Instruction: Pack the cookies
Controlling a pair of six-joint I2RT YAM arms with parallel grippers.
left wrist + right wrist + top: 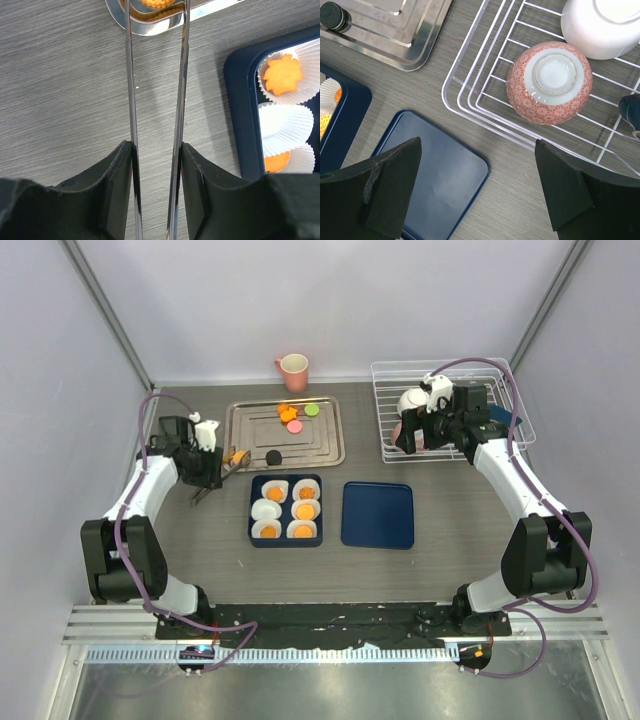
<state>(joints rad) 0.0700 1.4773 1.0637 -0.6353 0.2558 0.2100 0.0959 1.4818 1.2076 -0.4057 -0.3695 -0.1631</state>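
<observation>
Most cups (265,508) hold cookies (303,530); several wait on the tray (322,446) at twelve o'clock. Left gripper (156,162) clamps tongs (131,90); right gripper (477,147) gapes empty.

cookies (283,75) orange | box (245,100) dark blue | bowl (520,95) red floral

Light: bright, even, from overhead | Shadows: soft, faint, close beneath objects on the grey table (450,530) | Glare: pale sheen on the steel tray (325,445), bright streaks down the tongs (131,100) | Focus: overhead view sharp throughout; wrist views slightly soft along their bottom edge
</observation>
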